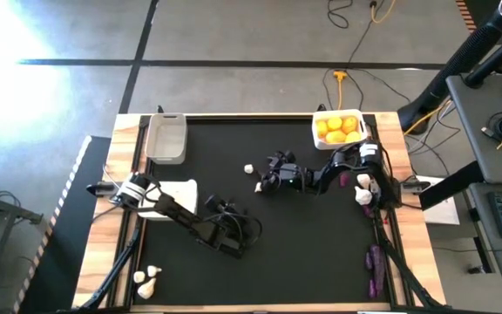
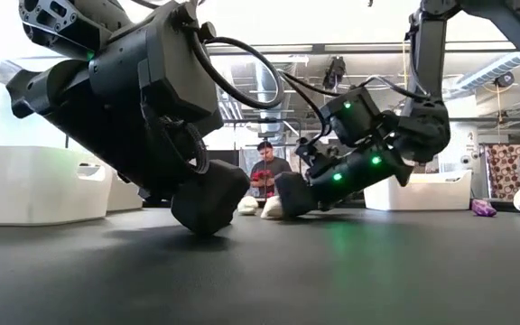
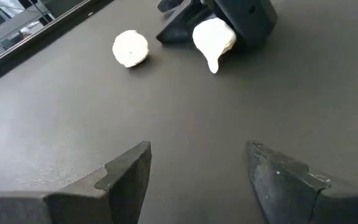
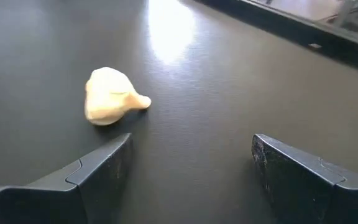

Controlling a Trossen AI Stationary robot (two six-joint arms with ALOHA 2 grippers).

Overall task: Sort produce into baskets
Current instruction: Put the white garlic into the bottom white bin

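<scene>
Right gripper (image 1: pixel 266 181) open, garlic bulb (image 1: pixel 258 186) just beside its fingertips.

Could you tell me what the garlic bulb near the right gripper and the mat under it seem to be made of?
Garlic bulb: probably moulded plastic or foam; smooth, cream, evenly coloured, with no papery skin visible. Mat: looks like matte black rubber or vinyl; finely textured, with a soft sheen under the light.

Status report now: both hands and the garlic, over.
Right hand open, low beside a garlic bulb. Left hand open, empty, mid-mat. Second bulb loose nearby. Nothing blocking.
</scene>
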